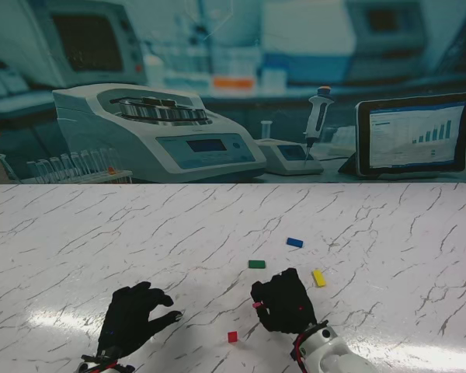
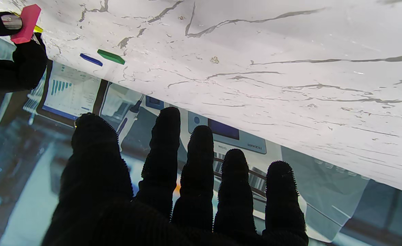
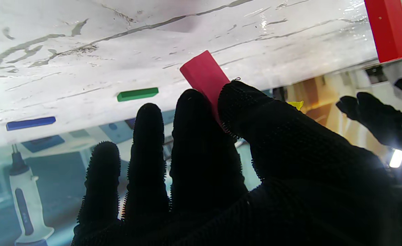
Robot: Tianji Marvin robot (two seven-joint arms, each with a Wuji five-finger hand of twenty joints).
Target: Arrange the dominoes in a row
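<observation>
Row barely begun: our right hand (image 1: pixel 283 301) pinches a pink domino (image 3: pixel 204 73); left hand (image 1: pixel 132 317) splayed, holding nothing.
Red domino (image 1: pixel 232 336) stands; green (image 1: pixel 256 264), blue (image 1: pixel 294 242), yellow (image 1: pixel 319 278) lie scattered.

Lab setting — printed backdrop (image 1: pixel 233 78): centrifuge (image 1: pixel 151 128), pipette (image 1: pixel 318 113), tablet (image 1: pixel 415 136).

A big white machine (image 1: pixel 151 132) stands behind the marble table (image 1: pixel 78 233). Right of the machine sits a small flat device (image 1: pixel 289 155), then a pipette (image 1: pixel 317 116) on a stand, then a tablet (image 1: pixel 416 134) showing a bar chart
</observation>
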